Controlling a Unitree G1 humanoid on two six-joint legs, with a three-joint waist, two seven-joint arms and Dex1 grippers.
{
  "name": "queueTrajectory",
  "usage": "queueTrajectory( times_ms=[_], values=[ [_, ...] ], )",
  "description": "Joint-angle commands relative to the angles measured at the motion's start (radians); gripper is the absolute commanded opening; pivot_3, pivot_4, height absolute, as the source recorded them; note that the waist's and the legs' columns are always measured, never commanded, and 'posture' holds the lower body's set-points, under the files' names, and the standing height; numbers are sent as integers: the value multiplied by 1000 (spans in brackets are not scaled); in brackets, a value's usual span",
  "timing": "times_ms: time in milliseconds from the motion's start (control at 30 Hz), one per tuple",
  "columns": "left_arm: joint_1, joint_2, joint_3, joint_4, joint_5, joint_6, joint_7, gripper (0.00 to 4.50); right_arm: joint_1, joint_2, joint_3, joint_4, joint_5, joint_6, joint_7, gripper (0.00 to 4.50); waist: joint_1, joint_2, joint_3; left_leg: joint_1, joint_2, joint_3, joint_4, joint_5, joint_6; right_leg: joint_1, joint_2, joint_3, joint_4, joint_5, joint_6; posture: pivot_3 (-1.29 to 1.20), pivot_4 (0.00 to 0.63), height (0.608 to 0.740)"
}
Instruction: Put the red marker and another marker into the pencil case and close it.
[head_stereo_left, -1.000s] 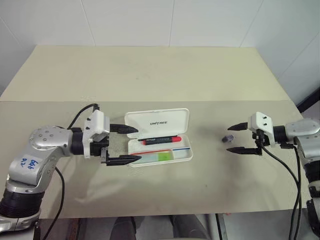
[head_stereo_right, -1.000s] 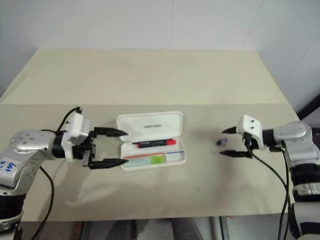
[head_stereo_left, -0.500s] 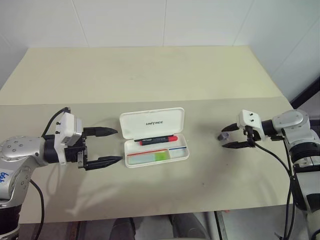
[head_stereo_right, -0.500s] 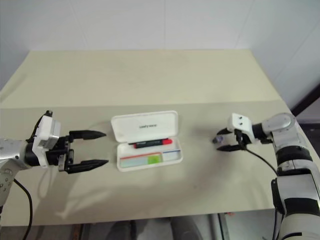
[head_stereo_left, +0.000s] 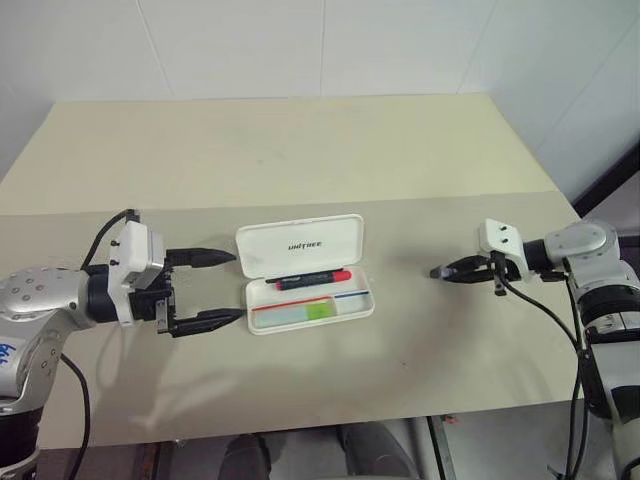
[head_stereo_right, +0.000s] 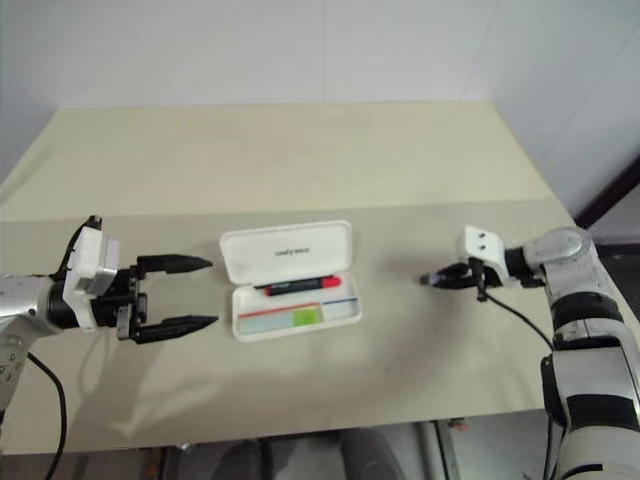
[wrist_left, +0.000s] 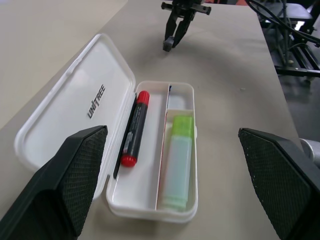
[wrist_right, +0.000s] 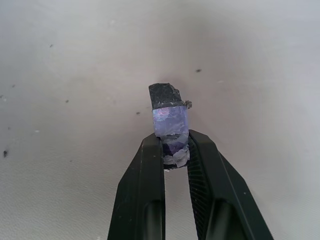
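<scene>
The pencil case (head_stereo_left: 305, 273) lies open mid-table holding the red marker (head_stereo_left: 313, 278) and green marker (wrist_left: 177, 161), bare tabletop (head_stereo_left: 300, 150) all around. Left gripper (head_stereo_left: 205, 288) gapes beside it; right gripper (wrist_right: 172, 152), at centre right, pinches a small purple block (wrist_right: 169, 120)

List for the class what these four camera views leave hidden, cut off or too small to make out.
- Small purple and black object: its lower end is covered by the right gripper fingers in the right wrist view; what it is stays unclear.
- Left gripper: rear parts of the fingers cut off by the left wrist view's edges.
- Pencil case: lid lettering too blurred in the right eye view.
- Red marker: printing unreadable.
</scene>
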Motion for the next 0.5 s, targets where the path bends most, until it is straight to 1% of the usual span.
queueTrajectory(
  times_ms=[33, 167, 267, 433, 500],
  values=[
    [-26, -6, -4, 14, -6, -44, -17, 4500, 15, -25, -54, -94, 51, 31, 3, 309, -2, 1, 0, 0, 0, 0, 0, 0, 0, 0, 0, 0, 0, 1, 1, 0, 150, 740],
    [-34, -22, -5, 35, -19, -74, -33, 4500, 63, -27, -85, -254, 103, 114, 0, 309, 0, 1, 1, 0, 0, 0, -2, -1, 1, -1, 0, 0, 0, 2, 5, 0, 150, 740],
    [-32, -38, 9, 51, -38, -89, -43, 4500, 123, -32, -96, -445, 133, 208, -22, 309, 2, 1, 1, 0, 0, 0, -2, -2, 1, -1, 0, -1, 0, 1, 6, 0, 150, 740],
    [-21, -44, 29, 101, -46, -122, -80, 4500, 235, -22, -102, -826, 222, 425, -77, 309, 3, 1, 1, 0, 0, 0, -3, -5, 1, -1, 0, -1, 1, 0, 8, 0, 150, 740],
    [-18, -44, 34, 125, -44, -140, -98, 4500, 266, -19, -94, -934, 241, 486, -101, 309, 4, 1, 1, 0, 0, 0, -4, -6, 1, -2, 0, -1, 1, 0, 8, 0, 150, 740]
  ],
)
